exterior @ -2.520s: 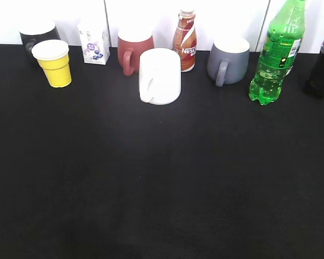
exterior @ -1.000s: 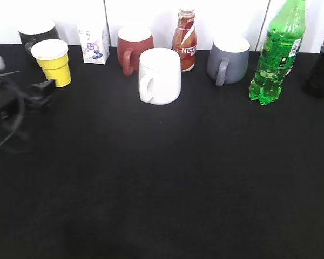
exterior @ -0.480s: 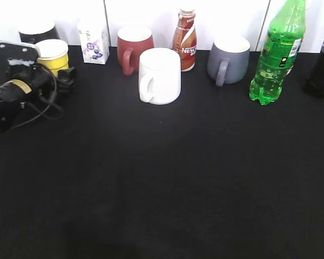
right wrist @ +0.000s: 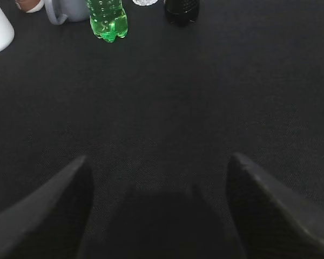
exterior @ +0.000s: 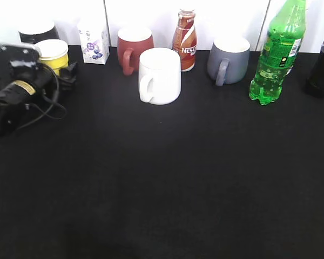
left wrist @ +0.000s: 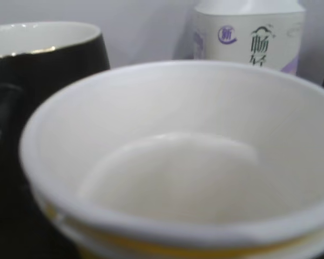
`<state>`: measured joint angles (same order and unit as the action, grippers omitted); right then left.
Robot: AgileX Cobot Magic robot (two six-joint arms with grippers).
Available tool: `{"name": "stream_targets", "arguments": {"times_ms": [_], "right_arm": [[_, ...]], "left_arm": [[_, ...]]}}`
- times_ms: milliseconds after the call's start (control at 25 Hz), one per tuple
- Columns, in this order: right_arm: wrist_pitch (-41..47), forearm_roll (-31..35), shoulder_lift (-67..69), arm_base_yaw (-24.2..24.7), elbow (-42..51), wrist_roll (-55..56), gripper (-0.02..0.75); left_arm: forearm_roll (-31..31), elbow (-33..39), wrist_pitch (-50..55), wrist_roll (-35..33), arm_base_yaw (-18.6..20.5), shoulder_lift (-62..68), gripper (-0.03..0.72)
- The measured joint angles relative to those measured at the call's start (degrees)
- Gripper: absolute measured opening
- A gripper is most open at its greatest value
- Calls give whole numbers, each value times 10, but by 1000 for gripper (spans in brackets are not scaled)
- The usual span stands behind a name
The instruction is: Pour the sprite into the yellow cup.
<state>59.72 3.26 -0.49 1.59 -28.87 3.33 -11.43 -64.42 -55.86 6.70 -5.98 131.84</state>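
Observation:
The yellow cup stands at the back left of the black table. My left gripper is at it, one finger showing just right of the cup's body, the other hidden behind the arm. The jaws look open around the cup. In the left wrist view the cup fills the frame, its white inside empty, and hides the fingers. The sprite stands upright at the back right, capped; it also shows in the right wrist view. My right gripper is open and empty over bare table, far from the bottle.
Along the back stand a black mug, a small milk carton, a red mug, a brown Nestle bottle, a grey mug and a dark bottle. A white mug stands in front of them.
My left arm has come in from the left edge to the yellow cup and has its open jaws around it. The cup and the sprite have not moved.

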Motion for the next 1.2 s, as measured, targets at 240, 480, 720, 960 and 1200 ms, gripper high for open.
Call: {"name": "stream_targets", "arguments": {"times_ms": [240, 480, 720, 960, 1200], "right_arm": [[0, 0, 0, 0, 0, 0, 585], [0, 0, 0, 0, 0, 1, 585], [0, 0, 0, 0, 0, 1, 585], [-96, 1, 0, 0, -5, 1, 585], [-548, 7, 109, 0, 169, 1, 585]], "left_arm": [[-1, -5, -34, 5, 0, 4, 595], [-11, -5, -49, 5, 0, 4, 467], [-55, 56, -125, 6, 0, -24, 446], [-162, 273, -132, 15, -1, -232, 446], [-284, 393, -135, 47, -4, -355, 447]]}}
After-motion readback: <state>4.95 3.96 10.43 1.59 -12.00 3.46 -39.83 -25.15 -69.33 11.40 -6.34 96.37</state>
